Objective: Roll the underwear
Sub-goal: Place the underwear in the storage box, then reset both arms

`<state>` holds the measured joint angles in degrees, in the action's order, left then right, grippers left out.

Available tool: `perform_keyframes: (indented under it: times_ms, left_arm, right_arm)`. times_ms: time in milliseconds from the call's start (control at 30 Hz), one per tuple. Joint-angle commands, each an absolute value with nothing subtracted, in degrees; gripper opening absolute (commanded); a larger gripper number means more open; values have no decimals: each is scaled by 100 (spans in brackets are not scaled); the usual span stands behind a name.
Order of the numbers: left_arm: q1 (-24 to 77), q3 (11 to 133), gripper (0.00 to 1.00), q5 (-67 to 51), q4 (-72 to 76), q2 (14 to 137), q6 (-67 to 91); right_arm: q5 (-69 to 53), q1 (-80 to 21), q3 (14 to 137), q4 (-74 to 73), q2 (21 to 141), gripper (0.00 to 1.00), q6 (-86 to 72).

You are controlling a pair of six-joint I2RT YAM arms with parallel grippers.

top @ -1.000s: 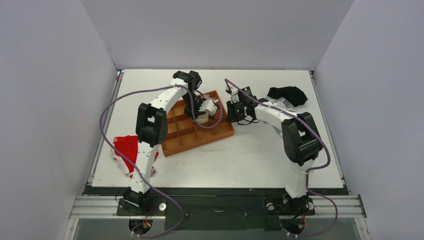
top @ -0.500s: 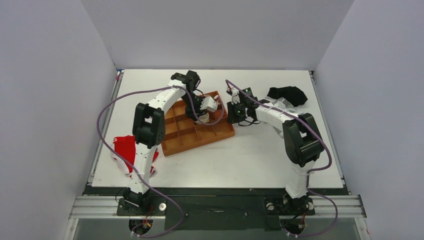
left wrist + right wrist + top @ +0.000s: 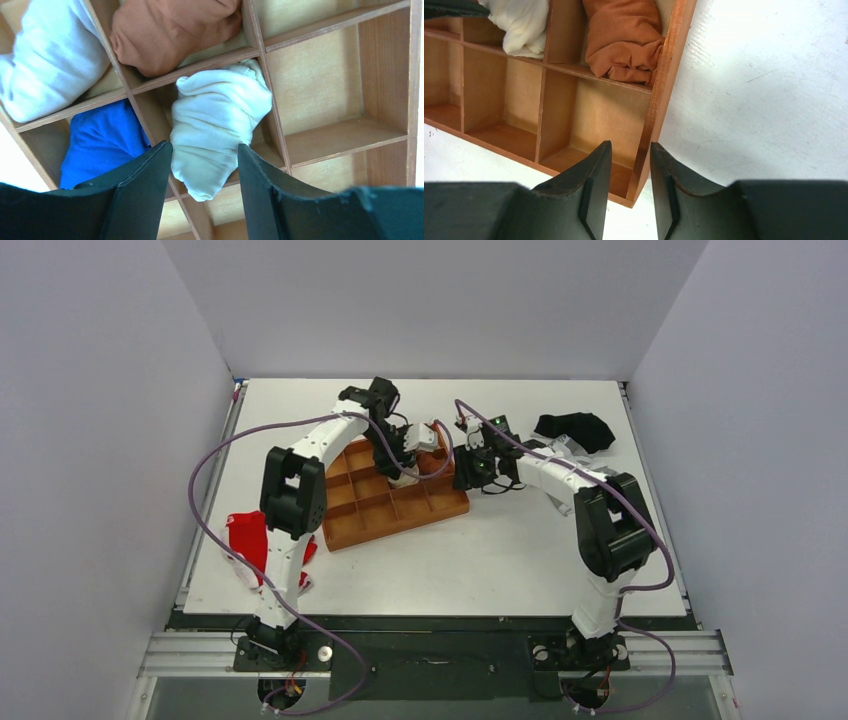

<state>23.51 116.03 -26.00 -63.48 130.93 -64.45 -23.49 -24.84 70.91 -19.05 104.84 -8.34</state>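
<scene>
Left jaws: are standing open, the fingers (image 3: 142, 192) flanking the near end of the underwear (image 3: 217, 130). As far as the left wrist view is showing, neither finger is pressing into the cloth.
Right jaws: are standing slightly parted, the fingers (image 3: 596, 187) hovering at the outer wall of the tray (image 3: 664, 85), with the wall's lower corner showing in the gap. They are not looking clamped on it.
Where the underwear is lying: as a cream roll inside one compartment of the tray, just beside the blue garment (image 3: 102, 140) and next to the compartment holding the brown garment (image 3: 175, 30). A white garment (image 3: 47, 55) is filling the cell beyond the blue one.
Long axis: in the left wrist view it is running on a slant, from upper right down to lower left.
Which way it is pointing: the rounded, bunched end is touching the divider by the brown garment. The looser end is draping over the opposite divider, towards the left jaws.
Step in hand: probably setting the finished roll down and freeing it.
Doing it well: the left jaws are needing to rise straight up, wide enough that no fold is catching and unrolling. The overhanging end is wanting a tuck into its cell. The right jaws are best keeping close to the wall so the tray is not sliding on the tabletop (image 3: 764, 90).
</scene>
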Motion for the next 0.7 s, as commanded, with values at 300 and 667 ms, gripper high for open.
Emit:
perform_keyframes:
  times_ms: [300,667]
  left_arm:
    - [1819,11120,53,-2946,-4244,11523,-4388]
    - [864,7726,68,-2345,-888,8834,-1557]
  right_arm:
    - [-2162,-1910,7117,-2010,9315,62,-682]
    - [-1333,-1084,6578,-2077,7822,80,-81]
